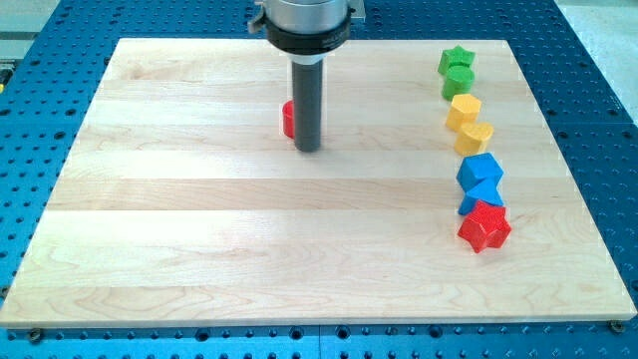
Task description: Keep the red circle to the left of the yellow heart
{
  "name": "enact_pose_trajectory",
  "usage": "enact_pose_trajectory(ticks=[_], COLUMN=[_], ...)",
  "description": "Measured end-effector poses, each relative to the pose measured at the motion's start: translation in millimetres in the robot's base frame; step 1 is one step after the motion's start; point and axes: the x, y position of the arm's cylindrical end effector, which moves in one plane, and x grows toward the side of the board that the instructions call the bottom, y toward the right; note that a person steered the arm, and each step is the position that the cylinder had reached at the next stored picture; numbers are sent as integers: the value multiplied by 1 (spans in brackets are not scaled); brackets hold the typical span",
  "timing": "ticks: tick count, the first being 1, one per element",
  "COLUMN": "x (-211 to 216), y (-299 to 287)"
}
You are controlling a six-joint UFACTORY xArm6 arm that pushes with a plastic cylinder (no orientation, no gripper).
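You see my tip point(308, 150) touching the red circle point(287, 120), already left of the yellow heart point(475, 137); nothing is clamped; only holding remains.

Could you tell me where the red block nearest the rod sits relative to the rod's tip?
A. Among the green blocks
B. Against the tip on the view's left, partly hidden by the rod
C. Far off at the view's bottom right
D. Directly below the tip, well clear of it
B: the red circle peeks out on the view's left of the rod, right beside my tip, well left of the yellow heart.
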Motion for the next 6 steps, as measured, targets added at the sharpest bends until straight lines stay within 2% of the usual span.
enact_pose_trajectory(ticks=[1, 2, 4, 5, 6], x=[1, -17, -26, -28, -71], y=[-68, -58, 36, 49, 42])
